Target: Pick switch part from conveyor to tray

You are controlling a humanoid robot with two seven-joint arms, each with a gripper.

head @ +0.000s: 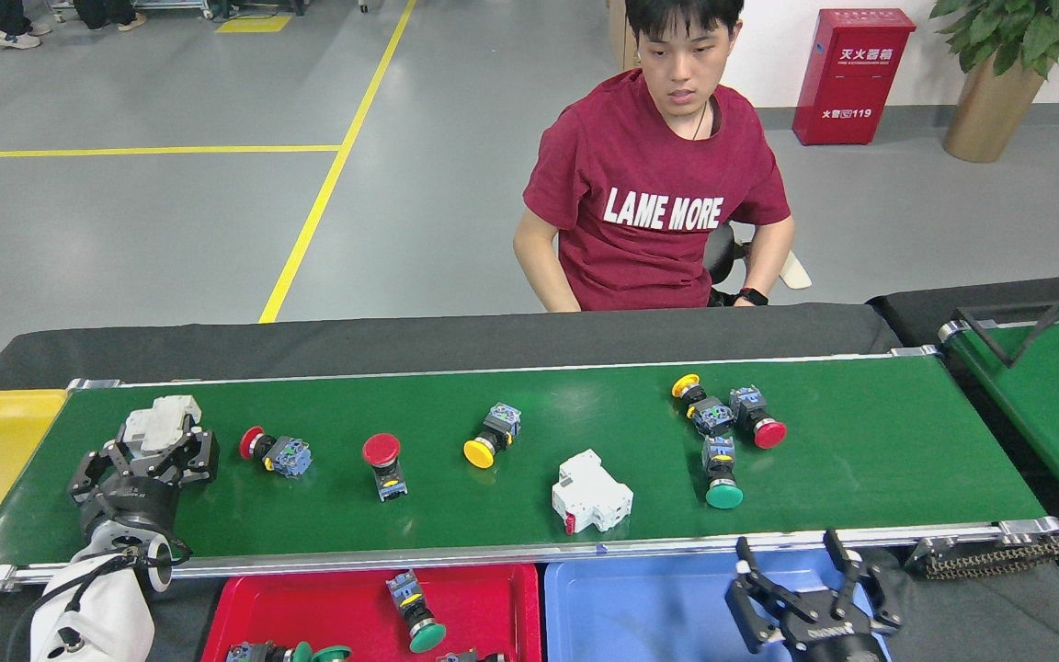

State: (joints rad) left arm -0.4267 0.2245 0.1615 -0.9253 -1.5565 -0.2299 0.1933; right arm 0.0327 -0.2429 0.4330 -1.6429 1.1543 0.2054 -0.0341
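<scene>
Two grippers of ours show at the near edge. Our left gripper [151, 450] sits over the left end of the long dark-green conveyor belt with silver side rails [860, 441], its black fingers [201, 457] closed in around a white boxy breaker-like part [158, 424]; we cannot tell whether they actually clamp it. Our right gripper [810, 588] hangs above the blue plastic tray [640, 607], jaws spread wide and holding nothing. On the belt lie a red-capped switch part [274, 450], a red mushroom-head switch [383, 462], a yellow-capped switch [489, 437], a second white breaker block [591, 492], and a touching cluster of three switches [723, 428] with yellow, red and green caps. A red plastic tray [483, 607] beside the blue one holds a green-capped switch [416, 614].
</scene>
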